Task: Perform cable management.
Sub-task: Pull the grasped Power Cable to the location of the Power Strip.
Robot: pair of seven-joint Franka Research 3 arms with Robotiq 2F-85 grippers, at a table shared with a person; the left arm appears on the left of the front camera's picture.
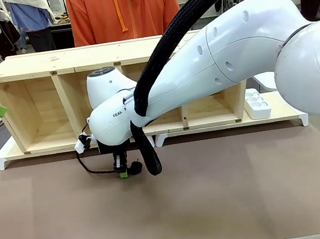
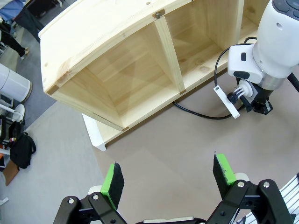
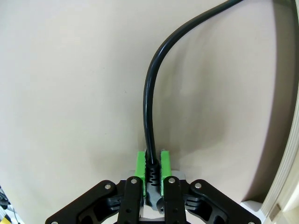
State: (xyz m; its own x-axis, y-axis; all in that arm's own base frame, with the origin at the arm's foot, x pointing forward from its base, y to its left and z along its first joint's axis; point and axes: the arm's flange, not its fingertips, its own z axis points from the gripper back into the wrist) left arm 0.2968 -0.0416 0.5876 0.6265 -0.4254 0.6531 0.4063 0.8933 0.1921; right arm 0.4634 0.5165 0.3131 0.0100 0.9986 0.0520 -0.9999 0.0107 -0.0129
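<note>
Looking from the front, we see our right gripper (image 1: 121, 170) clamped on the cable (image 1: 96, 172) just behind its plug (image 1: 135, 167), slack looping off to one side toward the wooden shelf (image 1: 52, 63) beyond. In the left wrist view, our left gripper (image 2: 168, 175) hangs spread and empty, the cable lying well ahead. In the right wrist view, the pads (image 3: 140, 163) pinch the cable's ribbed neck squarely. We judge a slow, low draw best, so the cord clears the shelf's foot.

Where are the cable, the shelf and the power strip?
cable (image 3: 146, 102): right wrist view, on the cord's straight stretch.
shelf (image 1: 52, 62): front view, on its top board.
power strip (image 1: 257, 105): front view, on its socket face.
</note>
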